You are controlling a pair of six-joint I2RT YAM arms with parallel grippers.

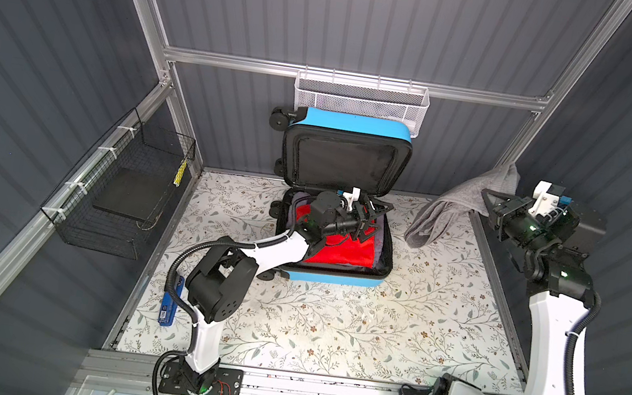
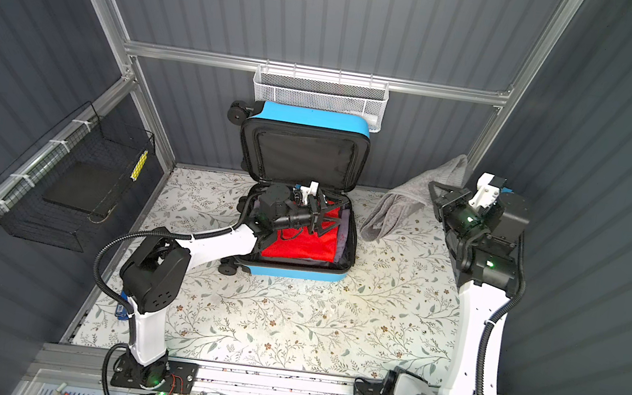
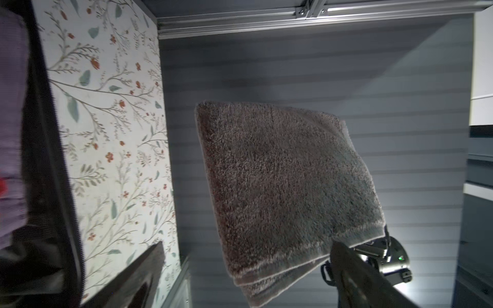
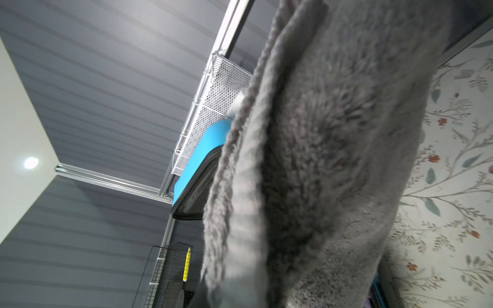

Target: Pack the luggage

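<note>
Wide-jawed left gripper hovers over the open bright blue hard-shell suitcase; right gripper pinches a folded grey terry towel, broadside only in the left wrist view.

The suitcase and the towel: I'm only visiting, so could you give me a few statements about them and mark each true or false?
1. The suitcase lies open, its lid standing up. True.
2. The grey towel is packed inside the suitcase. False: it hangs outside the suitcase from the right gripper, which is shut on it.
3. A red cloth lies in the suitcase. True.
4. The left gripper is clamped on the red cloth. False: it is open over the suitcase and holds nothing.
5. A white basket hangs on the rail behind the suitcase. True.
</note>
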